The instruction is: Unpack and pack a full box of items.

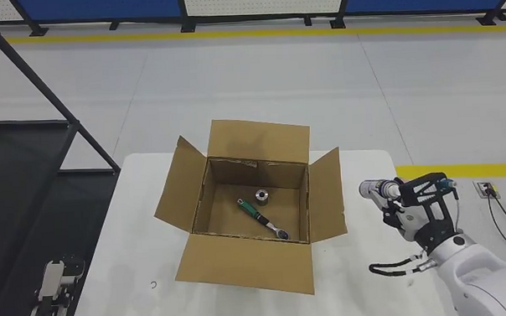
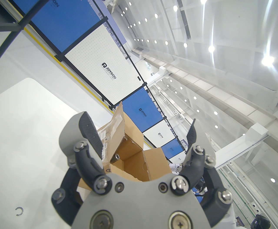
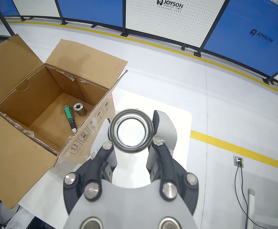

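Observation:
An open cardboard box (image 1: pixel 240 267) stands in the middle of the white table (image 1: pixel 122 246). On its floor lie a green-handled ratchet wrench (image 1: pixel 260 216) and a short metal cylinder (image 1: pixel 261 195); the right wrist view shows the wrench (image 3: pixel 70 115) and cylinder (image 3: pixel 79 109) too. My right gripper (image 1: pixel 382 192) hangs over the table's right side, just outside the box's right flap, shut on a labelled can (image 1: pixel 371 188). The can (image 3: pixel 113 132) sits between that gripper's (image 3: pixel 132 129) fingertips. My left gripper (image 2: pixel 141 134) is open and holds nothing, raised at the table's front left (image 1: pixel 55 286), pointing toward the box (image 2: pixel 132 156).
A small C-shaped clip (image 1: pixel 153 285) lies on the table in front of the box's left corner, also in the left wrist view (image 2: pixel 19 211). A dark metal frame (image 1: pixel 59 114) stands left of the table. The box's four flaps spread outward.

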You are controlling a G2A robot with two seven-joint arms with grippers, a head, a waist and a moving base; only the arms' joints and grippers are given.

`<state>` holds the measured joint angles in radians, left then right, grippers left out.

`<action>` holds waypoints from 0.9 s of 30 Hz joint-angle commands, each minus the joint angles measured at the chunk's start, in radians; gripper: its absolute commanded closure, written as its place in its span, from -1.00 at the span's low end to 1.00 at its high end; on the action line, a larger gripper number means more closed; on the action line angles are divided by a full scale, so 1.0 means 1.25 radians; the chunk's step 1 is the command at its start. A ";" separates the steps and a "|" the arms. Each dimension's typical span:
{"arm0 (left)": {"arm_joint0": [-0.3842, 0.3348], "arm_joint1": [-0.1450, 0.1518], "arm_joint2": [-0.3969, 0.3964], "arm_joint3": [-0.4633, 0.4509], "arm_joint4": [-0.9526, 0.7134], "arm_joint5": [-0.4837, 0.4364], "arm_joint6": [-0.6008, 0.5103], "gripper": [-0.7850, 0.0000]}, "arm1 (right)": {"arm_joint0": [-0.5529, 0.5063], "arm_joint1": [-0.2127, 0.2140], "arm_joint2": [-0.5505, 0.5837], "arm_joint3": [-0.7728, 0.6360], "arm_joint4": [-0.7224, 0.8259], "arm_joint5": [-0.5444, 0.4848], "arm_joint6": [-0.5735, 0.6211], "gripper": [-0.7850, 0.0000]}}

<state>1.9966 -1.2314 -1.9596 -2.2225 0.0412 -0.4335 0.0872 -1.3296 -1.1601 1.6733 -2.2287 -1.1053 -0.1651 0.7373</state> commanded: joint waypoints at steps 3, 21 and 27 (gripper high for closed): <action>0.000 0.000 0.000 0.000 0.000 0.000 0.000 -1.00 | -0.004 0.000 -0.026 -0.039 -0.030 -0.003 -0.047 1.00; 0.000 0.000 0.000 0.000 0.000 0.000 0.000 -1.00 | 0.359 -0.019 -0.368 0.111 0.015 -0.049 0.157 1.00; 0.000 0.000 0.000 0.000 0.000 0.000 0.000 -1.00 | 0.509 -0.047 -0.514 0.241 0.013 -0.007 0.233 1.00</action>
<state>1.9966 -1.2314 -1.9596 -2.2225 0.0412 -0.4335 0.0872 -0.7297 -1.2125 1.0637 -1.9596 -1.0829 -0.1842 1.0089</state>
